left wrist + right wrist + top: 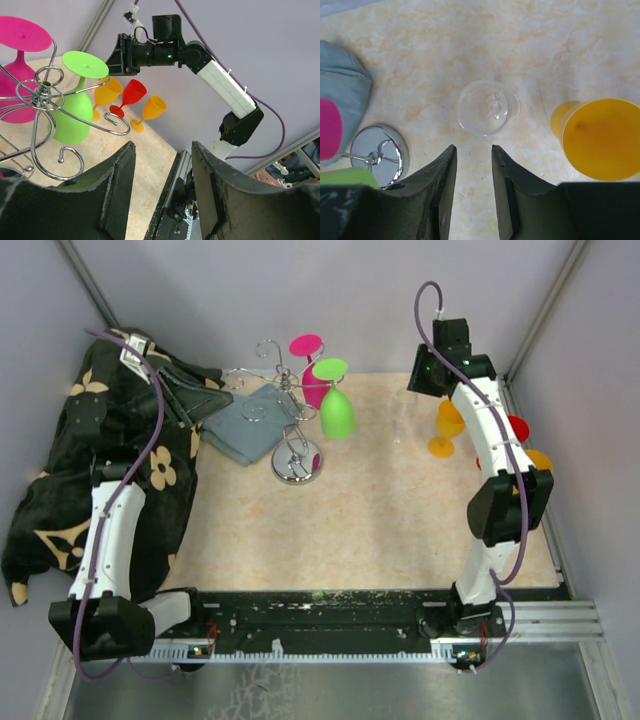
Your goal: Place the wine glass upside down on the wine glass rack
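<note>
Pale purple-grey walls (300, 290) all around. Thin metal poles (548, 302) in the back corners. Sandy, blotchy bench (380, 530), like stone. Black rail (330, 602) along the near edge, grey metal sheet (330, 685) below. Soft, even light.

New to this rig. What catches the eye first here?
The silver rack at the back left of the table, with a pink glass and a green glass hanging upside down. Next, the orange glasses and a red glass clustered by the right arm. Easy to miss: a clear glass on the table just ahead of the open right end effector.
</note>
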{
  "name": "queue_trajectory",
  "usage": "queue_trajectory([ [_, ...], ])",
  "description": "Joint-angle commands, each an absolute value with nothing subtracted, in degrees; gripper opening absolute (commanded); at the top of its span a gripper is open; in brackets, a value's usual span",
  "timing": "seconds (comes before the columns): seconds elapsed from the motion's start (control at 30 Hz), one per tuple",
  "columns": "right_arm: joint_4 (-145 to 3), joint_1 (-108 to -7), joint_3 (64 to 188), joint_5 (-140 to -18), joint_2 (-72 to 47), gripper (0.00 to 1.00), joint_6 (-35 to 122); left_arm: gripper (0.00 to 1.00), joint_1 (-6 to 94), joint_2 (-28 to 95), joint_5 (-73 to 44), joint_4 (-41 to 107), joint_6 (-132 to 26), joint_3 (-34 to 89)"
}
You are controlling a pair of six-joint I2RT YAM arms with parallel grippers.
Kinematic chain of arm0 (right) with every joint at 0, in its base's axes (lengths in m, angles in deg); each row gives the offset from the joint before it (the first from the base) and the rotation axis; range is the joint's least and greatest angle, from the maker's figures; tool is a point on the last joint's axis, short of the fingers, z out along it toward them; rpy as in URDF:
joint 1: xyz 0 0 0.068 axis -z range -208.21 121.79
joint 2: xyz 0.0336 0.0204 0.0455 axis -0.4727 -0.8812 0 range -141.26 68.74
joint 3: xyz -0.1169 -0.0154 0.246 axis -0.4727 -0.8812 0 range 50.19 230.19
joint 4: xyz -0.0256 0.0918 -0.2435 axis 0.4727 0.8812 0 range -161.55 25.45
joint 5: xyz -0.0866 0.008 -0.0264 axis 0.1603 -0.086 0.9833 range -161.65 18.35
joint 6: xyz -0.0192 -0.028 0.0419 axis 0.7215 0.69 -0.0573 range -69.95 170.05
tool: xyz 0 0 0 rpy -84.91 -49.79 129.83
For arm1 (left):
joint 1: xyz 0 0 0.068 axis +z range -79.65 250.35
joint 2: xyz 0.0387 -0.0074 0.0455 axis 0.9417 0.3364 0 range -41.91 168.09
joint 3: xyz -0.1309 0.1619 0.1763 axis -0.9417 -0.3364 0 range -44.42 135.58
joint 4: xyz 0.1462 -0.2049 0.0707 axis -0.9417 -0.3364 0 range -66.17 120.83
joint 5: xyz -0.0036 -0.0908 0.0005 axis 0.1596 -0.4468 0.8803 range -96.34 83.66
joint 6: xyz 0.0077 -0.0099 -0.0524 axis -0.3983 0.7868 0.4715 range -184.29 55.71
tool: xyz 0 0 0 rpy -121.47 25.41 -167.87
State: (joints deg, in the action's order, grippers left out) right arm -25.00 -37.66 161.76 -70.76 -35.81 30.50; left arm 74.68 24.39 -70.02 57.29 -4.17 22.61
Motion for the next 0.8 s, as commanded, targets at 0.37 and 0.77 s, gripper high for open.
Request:
queue_trajectory([
  [0.37,-22.6,-37.4,169.8,-63.8,-43.0,0.35,33.3,0.55,74.7,24.3,-69.8,56.5,-6.4,24.1],
  [0.77,-22.2,-37.4,171.1,-62.1,-47.8,0.34,33.6,0.55,74.7,24.4,-69.8,56.6,-6.5,23.6],
])
